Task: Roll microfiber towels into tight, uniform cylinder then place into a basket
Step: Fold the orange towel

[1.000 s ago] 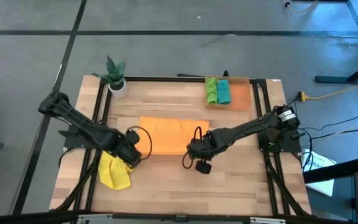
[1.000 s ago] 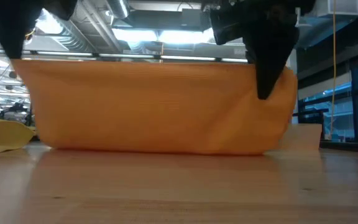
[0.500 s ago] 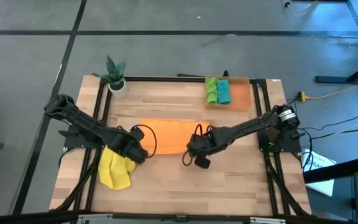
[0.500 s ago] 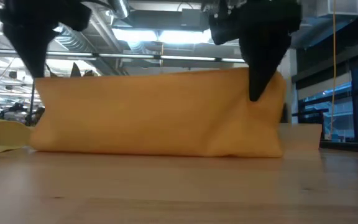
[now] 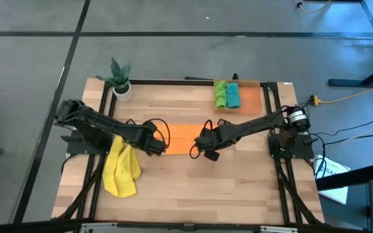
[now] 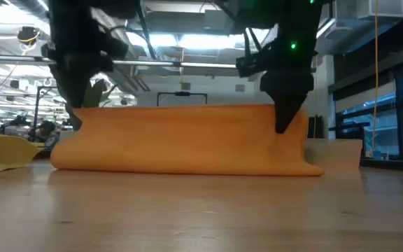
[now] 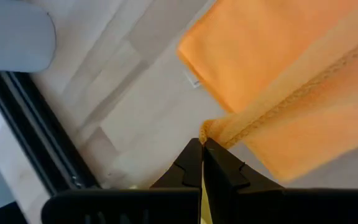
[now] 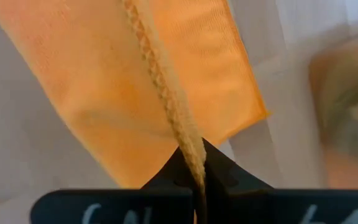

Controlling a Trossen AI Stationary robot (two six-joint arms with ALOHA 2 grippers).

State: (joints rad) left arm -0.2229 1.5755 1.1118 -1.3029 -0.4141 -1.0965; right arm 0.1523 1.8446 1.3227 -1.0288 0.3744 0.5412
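The orange towel (image 5: 180, 138) lies folded over on itself between the two claws, its lifted hem pinched at both ends: the left claw (image 5: 158, 146) is closed on the hem at one corner, as the left wrist view shows with the stitched edge (image 7: 272, 112) running out from between its shut fingers, and the right claw (image 5: 201, 144) is closed on the same hem at the other corner, the braided edge (image 8: 166, 93) coming straight out of its tips. The main risk I see is an uneven fold: if one claw travels farther or lower than the other, the hem will skew and any roll made from it would come out tapered, not uniform. The thin pinch could also slip, dropping a corner. The yellow towel (image 5: 122, 171) lies crumpled just to the left of the left claw and could be dragged along. Both arms reach inward from their sides of the surface (image 5: 238, 188), forearms low and nearly level, wrists tipped down toward the cloth. Beyond the right claw, well apart, the basket (image 5: 250, 97) already holds the green towel (image 5: 220, 94) and teal towel (image 5: 233, 95), rolled side by side.
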